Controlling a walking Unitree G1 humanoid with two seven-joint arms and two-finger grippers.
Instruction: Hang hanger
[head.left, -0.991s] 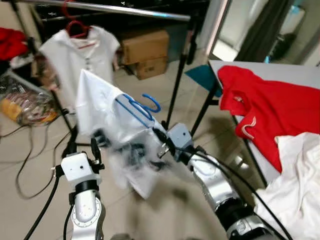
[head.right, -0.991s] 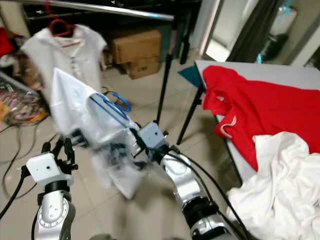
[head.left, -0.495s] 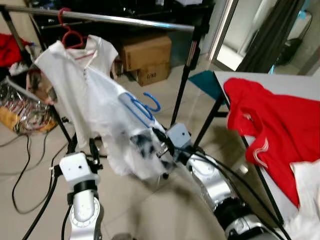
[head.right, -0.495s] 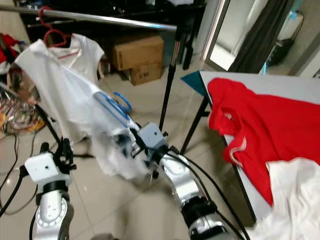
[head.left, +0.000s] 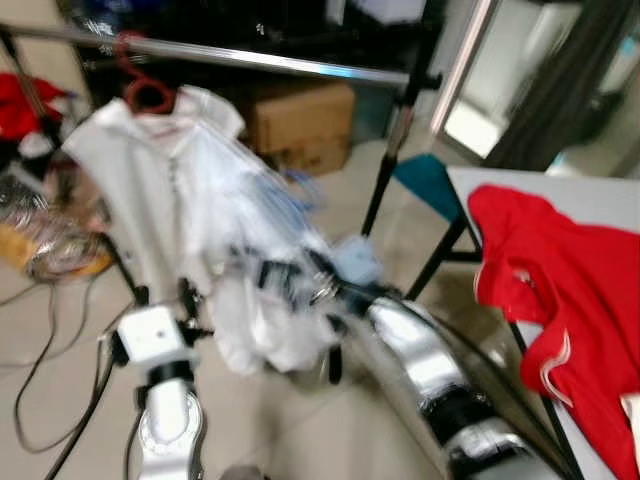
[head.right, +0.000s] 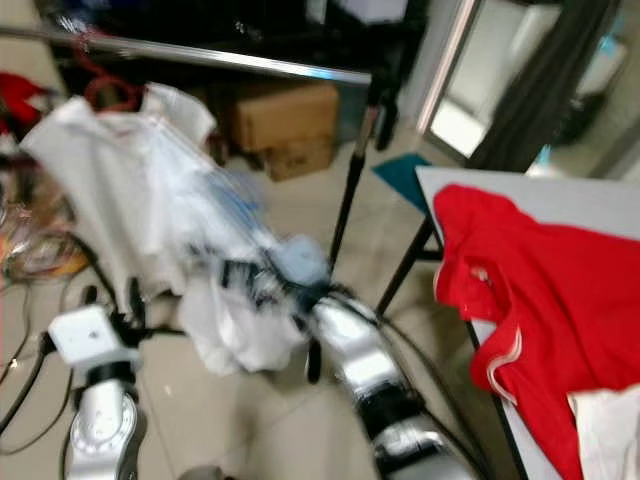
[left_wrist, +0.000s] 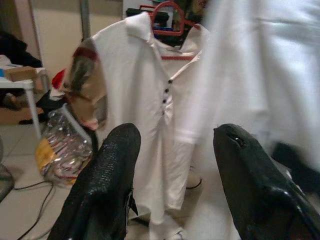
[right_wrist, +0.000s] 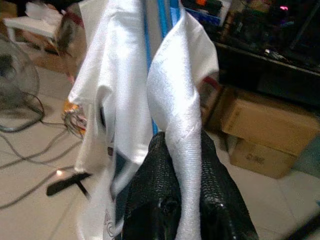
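Note:
My right gripper is shut on a white shirt that hangs on a blue hanger. I hold the shirt up in front of me, below the metal rail and close beside a white polo. That polo hangs on a red hanger on the rail. The picture is blurred around my right gripper. My left gripper is open with nothing between its fingers. It points at the hung polo from lower down on the left.
The rack's black upright stands right of centre. Cardboard boxes sit behind the rail. A table at the right carries a red shirt. Cables and a crinkly bag lie on the floor at the left.
The right gripper has carried the white shirt forward, towards the rail and the hung polo. The whole view has shifted and blurred. The left gripper has stayed open.

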